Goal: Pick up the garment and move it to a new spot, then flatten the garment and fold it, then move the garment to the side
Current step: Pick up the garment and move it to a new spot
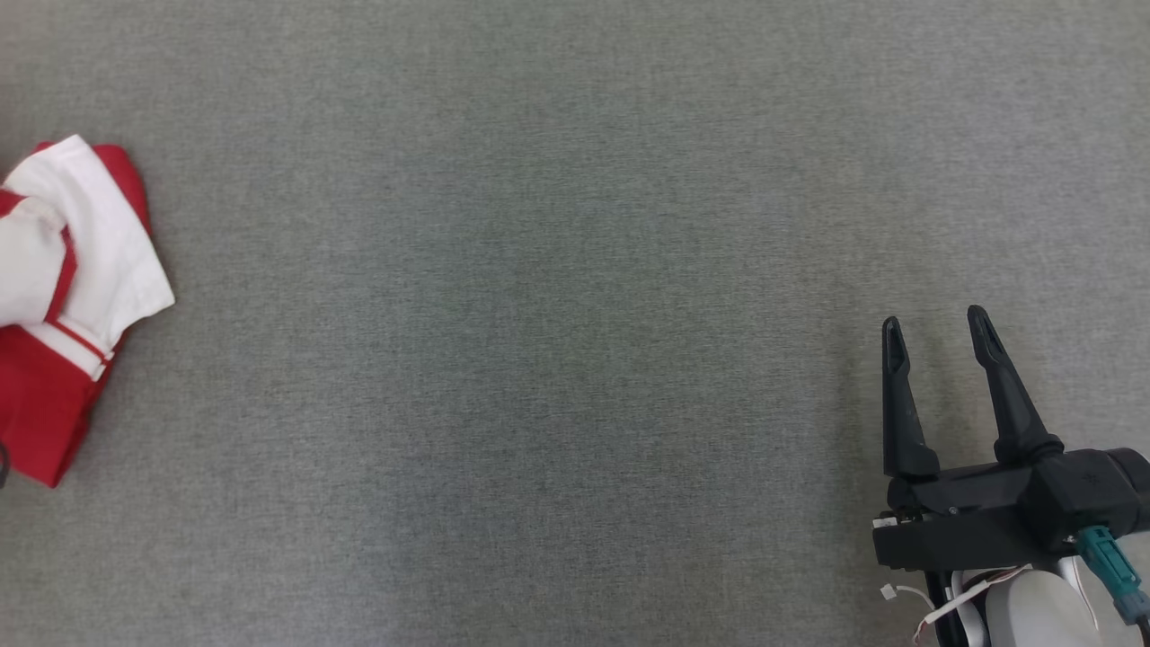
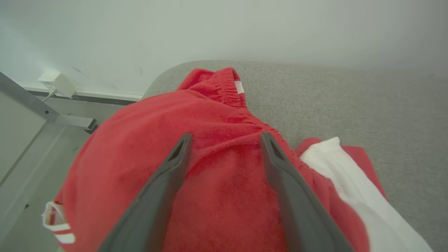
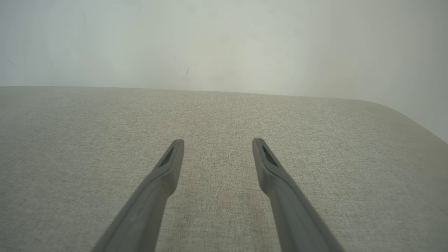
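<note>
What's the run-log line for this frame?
stage: pre-grasp | garment: bunched, at left edge of table | left jaws: open, over red cloth, contact unclear | right jaws: open, empty, over table

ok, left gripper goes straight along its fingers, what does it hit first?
Probably the crumpled red and white fabric garment: it lies right past the open left gripper; gap unclear.

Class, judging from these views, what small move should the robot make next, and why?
Probably lower the left gripper and close on the garment: its open jaws frame the bunched red cloth, while the right gripper stands open far off over the bare grey surface.
</note>
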